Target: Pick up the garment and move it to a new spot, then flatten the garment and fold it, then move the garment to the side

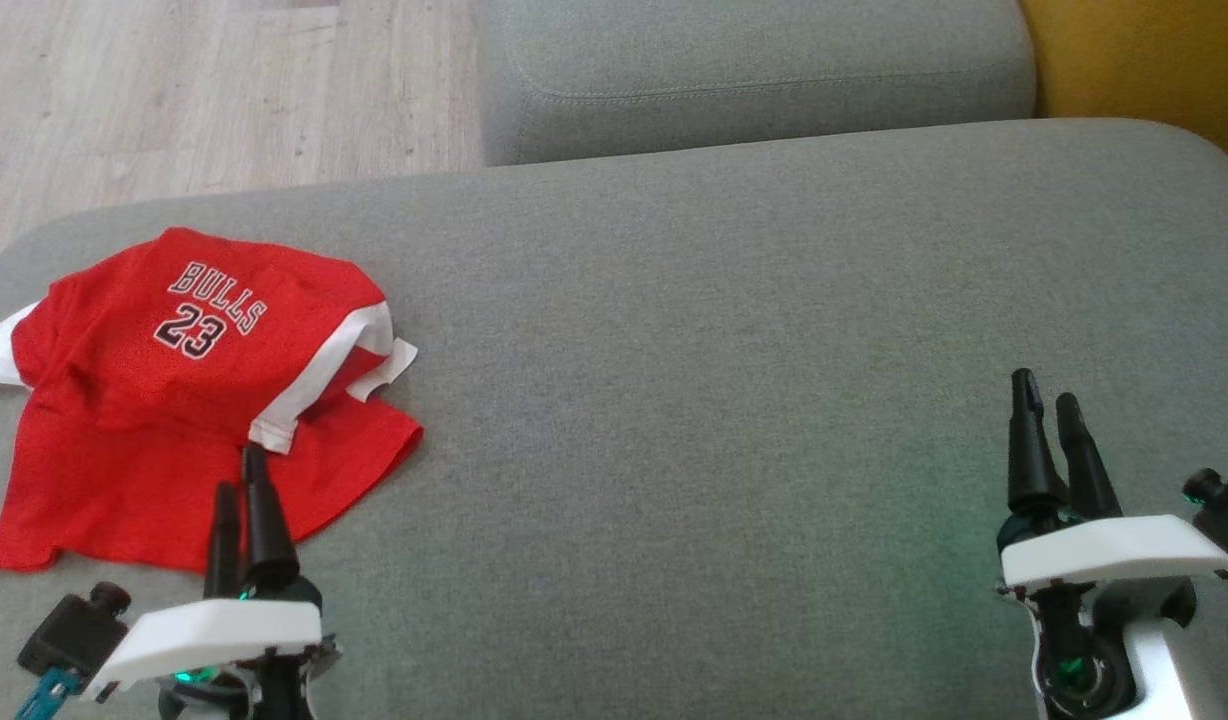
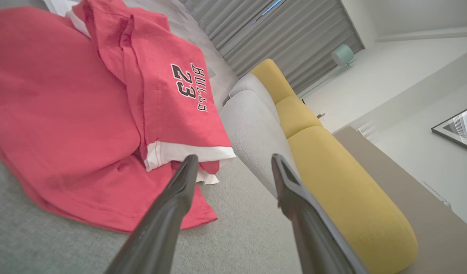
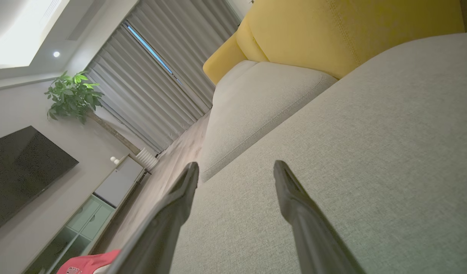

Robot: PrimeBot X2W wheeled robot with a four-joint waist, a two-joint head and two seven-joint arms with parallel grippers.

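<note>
Grey sofa seat (image 1: 724, 330) carries the rumpled garment (image 1: 134, 400), underside hidden; left gripper (image 1: 239, 470) and right gripper (image 1: 1044, 387) gape, empty.

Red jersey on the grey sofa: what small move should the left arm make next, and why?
Probably ease the left gripper forward and down onto the jersey: its fingers are open, empty, just above the crumpled cloth's near edge.

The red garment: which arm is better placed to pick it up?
Left. The left tool is open at the near edge of the garment; the right tool is far across the grey cushion.
</note>
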